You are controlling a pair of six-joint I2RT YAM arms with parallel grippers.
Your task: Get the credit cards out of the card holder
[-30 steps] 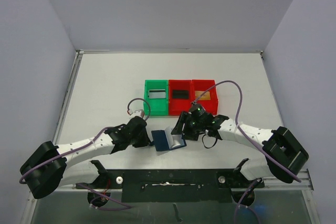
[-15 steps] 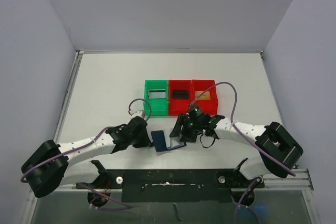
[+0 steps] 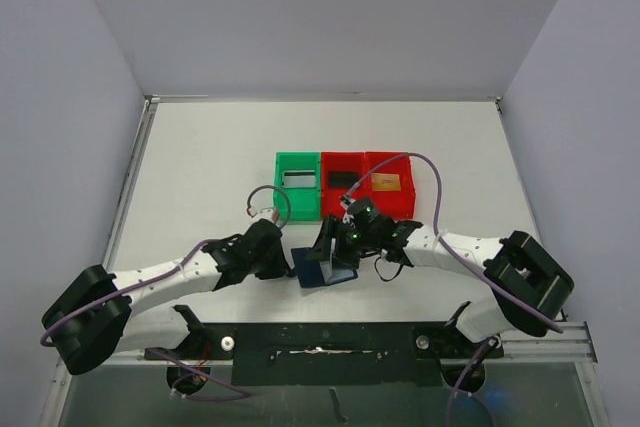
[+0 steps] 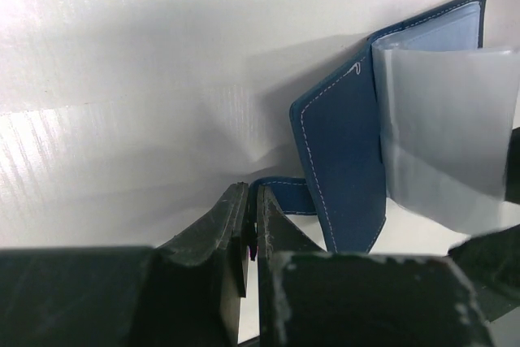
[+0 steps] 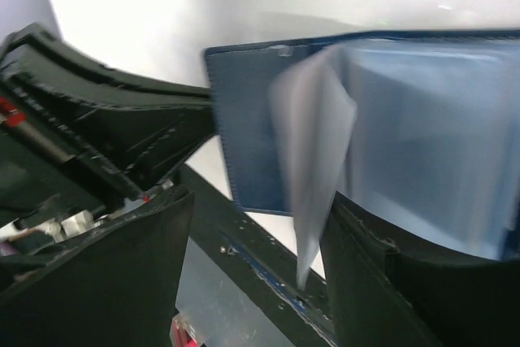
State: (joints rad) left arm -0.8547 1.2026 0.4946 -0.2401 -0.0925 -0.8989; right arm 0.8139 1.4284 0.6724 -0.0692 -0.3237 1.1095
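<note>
My left gripper (image 4: pixel 248 201): at the card holder's (image 4: pixel 341 168) left edge. The jaws are pressed together and pinch a thin dark blue flap of its cover.

My right gripper (image 5: pixel 260 209): at the card holder's right side. The jaws stand well apart with nothing clamped, one finger on either side of the clear leaf (image 5: pixel 317 144). I cannot tell whether either finger touches it.

Card holder: dark blue, lying open on the white table (image 3: pixel 200 167) between my two grippers. One cover is tilted up and the paler blue lining faces my right wrist.

Clear leaf: a translucent plastic sleeve standing out from the card holder's fold, bent and blurred. I cannot tell whether it holds anything.

Green bin (image 3: pixel 298 159): just beyond the card holder, to the far left, with a grey card (image 3: pixel 298 179) lying flat inside.

Middle red bin (image 3: pixel 344 159): straight beyond the card holder, touching the green bin, with a dark card (image 3: pixel 344 179) inside.

Right red bin (image 3: pixel 390 157): beyond the card holder, to the far right, with a tan card (image 3: pixel 390 183) inside.
</note>
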